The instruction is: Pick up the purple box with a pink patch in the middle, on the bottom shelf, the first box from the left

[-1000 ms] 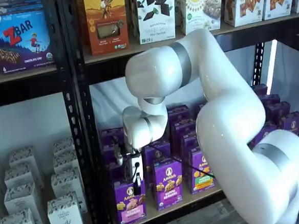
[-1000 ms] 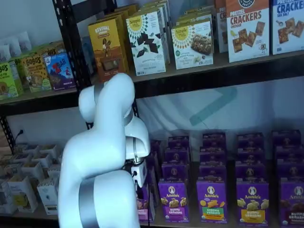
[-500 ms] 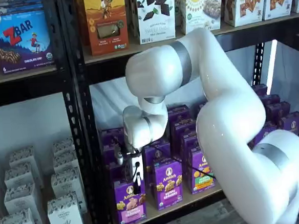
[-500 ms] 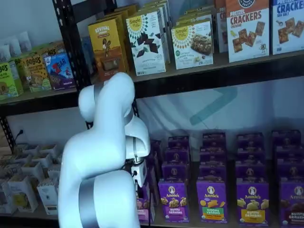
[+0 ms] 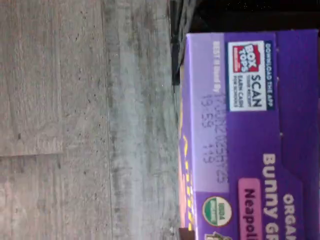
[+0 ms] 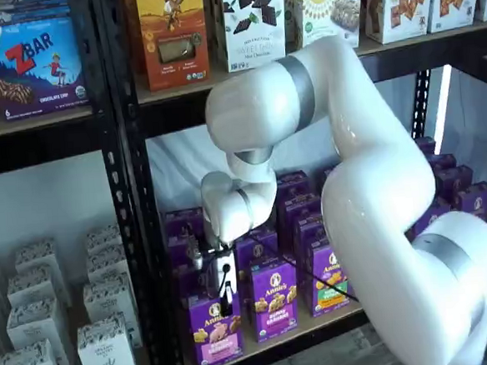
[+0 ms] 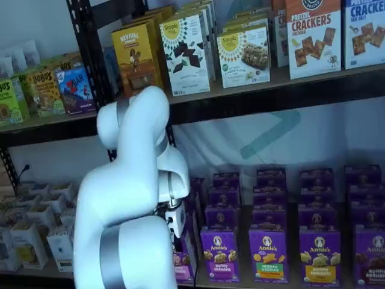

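Claw point(image 6: 221, 305) is clamped on the purple Annie's box point(image 6: 215, 333) at the bottom shelf point(image 6: 272, 345), so you next lift it clear.

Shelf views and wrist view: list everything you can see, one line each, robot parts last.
purple box: one, purple with pink patch, front left of the bottom shelf, leaning forward, under the gripper.
other purple boxes: many, purple, in rows across the bottom shelf.
bottom shelf: one, tan board with black frame.
upper shelf boxes: several, orange, white and cream, on the higher shelf.
cracker boxes: two, white, right end of the higher shelf.
snack bar box: one, blue, on the neighbouring rack.
small cartons: many, white-grey, low on the neighbouring rack.
floor: grey planks, wrist view.
arm: one, white.
gripper: one, shut on the purple box.
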{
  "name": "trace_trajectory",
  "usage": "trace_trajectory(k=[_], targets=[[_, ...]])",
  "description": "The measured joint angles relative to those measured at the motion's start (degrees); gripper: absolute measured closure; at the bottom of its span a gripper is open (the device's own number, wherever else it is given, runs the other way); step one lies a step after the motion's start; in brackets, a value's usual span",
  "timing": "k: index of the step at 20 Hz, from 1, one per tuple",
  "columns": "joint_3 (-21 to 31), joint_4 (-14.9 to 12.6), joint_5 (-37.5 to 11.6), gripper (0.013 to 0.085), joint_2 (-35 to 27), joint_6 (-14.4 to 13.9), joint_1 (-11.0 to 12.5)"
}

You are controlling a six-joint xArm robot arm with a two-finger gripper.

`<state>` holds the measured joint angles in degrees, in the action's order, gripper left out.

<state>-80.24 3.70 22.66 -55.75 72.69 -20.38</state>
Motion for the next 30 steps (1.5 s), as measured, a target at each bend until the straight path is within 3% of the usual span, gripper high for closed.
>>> trace_trajectory(k=[15,19,25,30], targets=[[20.61,-7.15,-7.81,0.065,13.88,-4.71,1.92],[25.52,-11.26,-9.33,0.065,17.95,-7.54,3.04],[31.1,-10.96,-9.27,0.065,23.48,-6.38,3.89],[34.74,-13.49,-8.39,0.065,27.31,-7.53,5.15]])
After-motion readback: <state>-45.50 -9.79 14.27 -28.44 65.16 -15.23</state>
